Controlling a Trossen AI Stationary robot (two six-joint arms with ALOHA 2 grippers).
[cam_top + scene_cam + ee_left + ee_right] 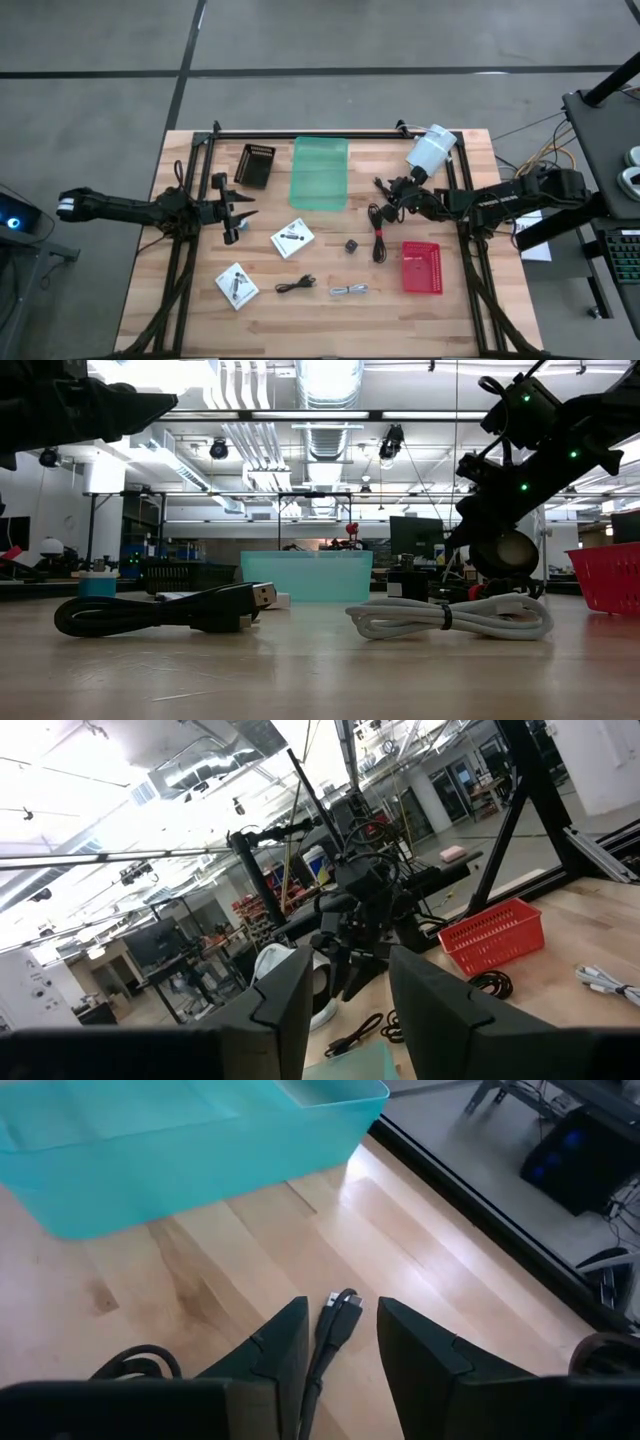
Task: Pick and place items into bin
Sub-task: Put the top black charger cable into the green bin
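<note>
1. Right gripper [385, 199] sits right of centre in the high view, just beside the green bin [320, 173] — fingers apart, nothing clamped, a black cable [335, 1325] end showing between them.
2. That cable [378, 232] runs down the table below the gripper.
3. Left gripper [238, 211] hangs at centre left, fingers apart, empty.
4. Lower down lie two packets [293, 239] [237, 285], a dark cube [351, 245], another black cable [295, 286] and a grey cable [348, 291].

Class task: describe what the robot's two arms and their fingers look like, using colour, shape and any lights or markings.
Both arms are black and jointed, each ending in two flat, angular dark fingers: left gripper, right gripper. The left arm has a white end section. In the low view, small green lights dot one arm, above a round dark joint.
</note>
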